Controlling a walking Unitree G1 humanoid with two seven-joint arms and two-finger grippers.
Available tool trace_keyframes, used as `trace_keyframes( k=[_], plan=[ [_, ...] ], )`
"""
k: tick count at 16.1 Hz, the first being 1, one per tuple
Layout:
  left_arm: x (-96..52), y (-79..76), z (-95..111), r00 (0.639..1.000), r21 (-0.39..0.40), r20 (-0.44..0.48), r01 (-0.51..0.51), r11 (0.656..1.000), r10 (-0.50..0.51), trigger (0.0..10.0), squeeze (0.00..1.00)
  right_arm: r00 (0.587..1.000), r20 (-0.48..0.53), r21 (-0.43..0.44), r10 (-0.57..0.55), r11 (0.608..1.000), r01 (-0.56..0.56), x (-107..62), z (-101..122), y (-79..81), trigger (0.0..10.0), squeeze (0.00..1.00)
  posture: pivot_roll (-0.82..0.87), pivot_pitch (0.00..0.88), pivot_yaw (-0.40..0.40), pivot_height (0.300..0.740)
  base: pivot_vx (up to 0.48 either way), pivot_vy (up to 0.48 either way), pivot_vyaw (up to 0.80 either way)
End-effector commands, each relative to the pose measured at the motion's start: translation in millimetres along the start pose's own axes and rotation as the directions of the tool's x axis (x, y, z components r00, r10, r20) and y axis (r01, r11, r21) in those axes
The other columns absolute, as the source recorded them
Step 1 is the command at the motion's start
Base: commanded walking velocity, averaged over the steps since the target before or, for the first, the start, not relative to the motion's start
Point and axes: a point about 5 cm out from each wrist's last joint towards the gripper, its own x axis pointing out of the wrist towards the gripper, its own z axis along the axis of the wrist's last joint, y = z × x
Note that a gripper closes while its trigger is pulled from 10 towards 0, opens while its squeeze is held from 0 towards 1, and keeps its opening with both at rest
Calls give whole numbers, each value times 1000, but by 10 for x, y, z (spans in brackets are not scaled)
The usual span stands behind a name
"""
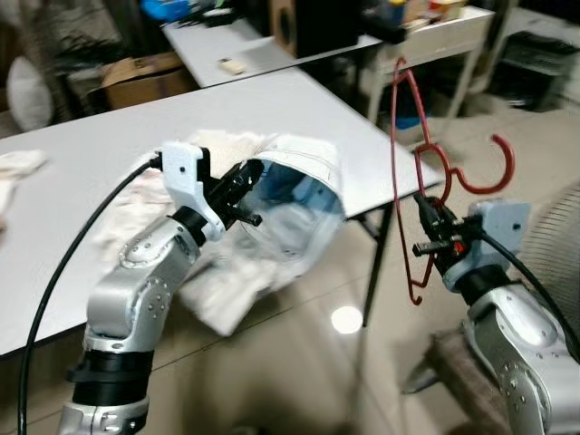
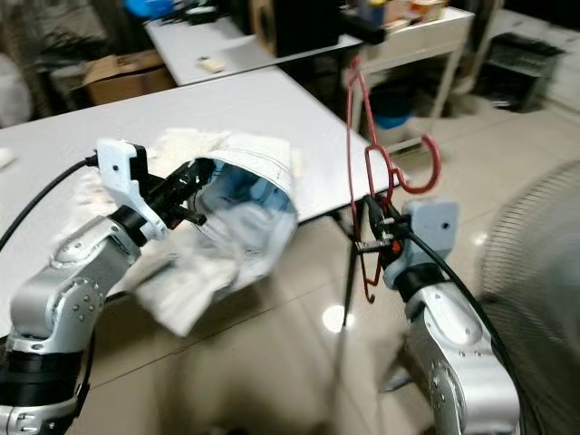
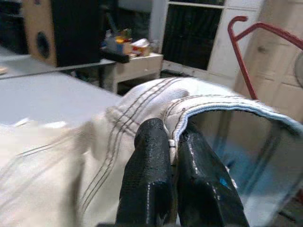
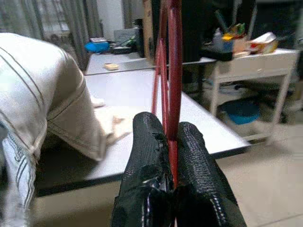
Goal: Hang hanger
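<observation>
Fabric folds hide most of what the left end effector (image 1: 246, 193) grips: its 2 black fingers (image 3: 147, 175) are pressed together on the stitched hem of a pale garment (image 1: 294, 195), and the cloth pinched between them is barely visible. The garment's opening gapes just beyond the fingertips, showing a bluish lining, while the rest trails back over the edge of the grey counter (image 1: 91, 154) and blurs into other pale cloth lying there.

To the right, well apart from the garment, the right end effector (image 1: 428, 232) is clamped tight on a red wire hanger (image 1: 399, 163). The fingers (image 4: 194, 156) close around 1 thin wire, which disappears between them, so the exact contact point cannot be seen. The hanger stands roughly upright above that end effector, its hook (image 1: 497, 168) curling off to the side just above the wrist housing. The hanger's upper end is easy to make out against the clutter behind it.

A blurred fan grille (image 2: 535, 245) is cut off at the frame edge beside the right arm.
</observation>
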Motion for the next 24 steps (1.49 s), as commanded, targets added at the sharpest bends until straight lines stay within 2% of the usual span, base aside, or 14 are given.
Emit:
trace_keyframes(
  k=[1,10,11,12,13,16,17,18,19,20,21,22,23,24],
  plan=[
    [-9,-2,-45,1000,12,-15,-6,1000,6,10000,0,1000,-25,-18,-1,1000,1,16,-17,-20,10000,0,-116,0,63,740,0,-334,0],
    [-82,-6,-25,999,-7,17,-41,999,41,10000,0,998,-60,-38,31,999,-33,69,-6,-29,10000,0,-96,0,14,740,0,-210,0],
    [-66,12,-19,999,-13,13,-46,999,47,4275,0,998,-60,-34,18,999,-20,71,-5,-36,10000,0,-103,0,25,740,0,0,0],
    [-54,27,-20,999,-12,6,-54,998,54,4275,0,998,-59,-34,13,999,-15,72,-4,-38,10000,0,-104,0,27,740,0,0,0],
    [16,80,16,998,5,5,-67,998,66,0,0,999,-54,-32,-2,999,1,75,-1,-45,10000,0,-108,0,36,740,0,0,0],
    [103,49,224,996,-1,89,-16,1000,16,0,0,999,-44,-26,-13,1000,12,80,9,-48,10000,0,-109,0,44,740,0,0,0],
    [132,-61,558,964,-78,258,89,993,-66,0,0,999,-34,-19,-18,1000,18,74,19,-46,10000,0,-112,0,47,740,0,0,0],
    [113,-138,846,904,-143,414,179,973,-105,0,0,999,-26,-13,-23,1000,22,69,28,-47,10000,0,-110,0,48,740,0,0,0],
    [51,-195,1154,808,-201,575,291,935,-128,0,0,999,-16,-8,-29,1000,29,65,38,-49,10000,0,-105,0,49,740,0,0,0],
    [-116,-180,1499,636,-279,765,469,838,-101,0,0,999,11,7,-39,999,39,67,68,-50,10000,0,-102,0,52,740,0,0,0],
    [-188,-107,1531,597,-301,799,501,811,-73,0,0,999,29,18,-44,999,43,70,88,-48,10000,0,-100,0,54,740,0,0,0],
    [-199,-7,1425,646,-315,761,445,838,-58,0,0,998,48,32,-47,998,46,75,109,-43,10000,0,-98,0,54,740,0,0,0],
    [-86,59,1131,808,-277,586,269,923,-60,0,0,998,50,36,-46,998,45,80,111,-38,10000,0,-95,0,53,740,0,0,0],
    [6,125,855,922,-192,386,111,975,-29,0,0,998,49,35,-43,999,41,82,107,-32,10000,0,-95,0,53,740,0,0,0]
  ],
)
